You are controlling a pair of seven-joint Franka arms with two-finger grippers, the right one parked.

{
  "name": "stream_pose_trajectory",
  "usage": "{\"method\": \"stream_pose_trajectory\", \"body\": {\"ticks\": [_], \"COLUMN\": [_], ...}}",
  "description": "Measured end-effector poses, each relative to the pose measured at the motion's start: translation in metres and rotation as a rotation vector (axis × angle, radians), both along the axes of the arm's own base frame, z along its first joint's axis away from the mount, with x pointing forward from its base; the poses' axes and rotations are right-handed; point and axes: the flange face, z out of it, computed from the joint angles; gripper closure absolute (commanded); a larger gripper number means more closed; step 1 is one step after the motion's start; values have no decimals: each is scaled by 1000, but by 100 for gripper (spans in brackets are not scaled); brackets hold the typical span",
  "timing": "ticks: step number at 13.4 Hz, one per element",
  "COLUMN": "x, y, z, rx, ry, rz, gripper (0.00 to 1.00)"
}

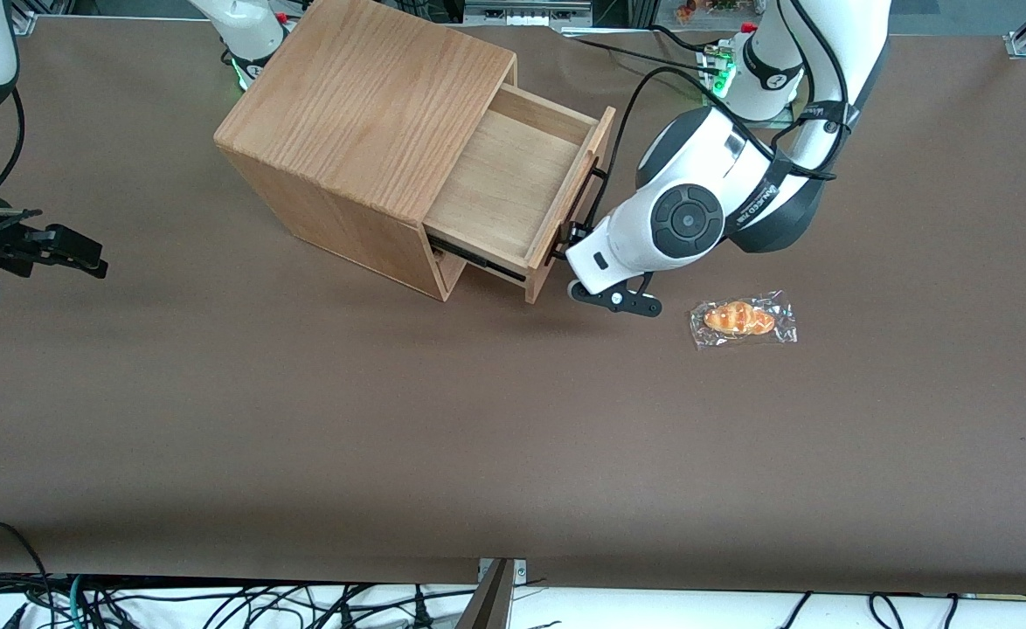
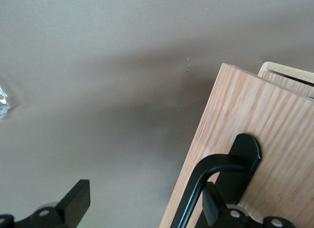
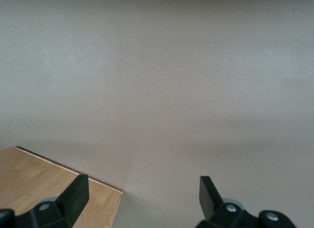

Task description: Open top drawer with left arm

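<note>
- At the handle (image 1: 576, 210) end nearest the front camera sits the gripper (image 1: 576, 238), fingers (image 2: 73, 201) spread wide, one tucked under the bar.
- Drawer (image 1: 513, 179) stands pulled out of the box (image 1: 364, 140), tray bare.
- Wrapped pastry (image 1: 742, 319) lies on the table (image 1: 303, 419), at four o'clock from the gripper, apart.

Looking down past the gripper (image 2: 142, 208), its two black jaws stand wide apart. One jaw sits against the oak front panel of the top drawer (image 2: 255, 125), tucked in beside the black bar handle (image 2: 208, 176) where its mounting end (image 2: 244, 154) meets the wood. The other jaw hangs over the brown surface (image 2: 108, 71), clear of the drawer. A scrap of clear plastic wrapper (image 2: 4, 101) peeks in at the picture's edge.
</note>
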Motion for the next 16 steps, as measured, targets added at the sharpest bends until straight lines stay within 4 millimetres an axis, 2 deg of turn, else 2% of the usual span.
{"method": "stream_pose_trajectory", "body": {"ticks": [7,11,16], "x": [4,9,4], "y": [11,20,27], "z": [2,11,23], "rx": [6,1,15], "ry": [9,1,18], "rz": [13,33,28], "gripper": [0,0,0]}}
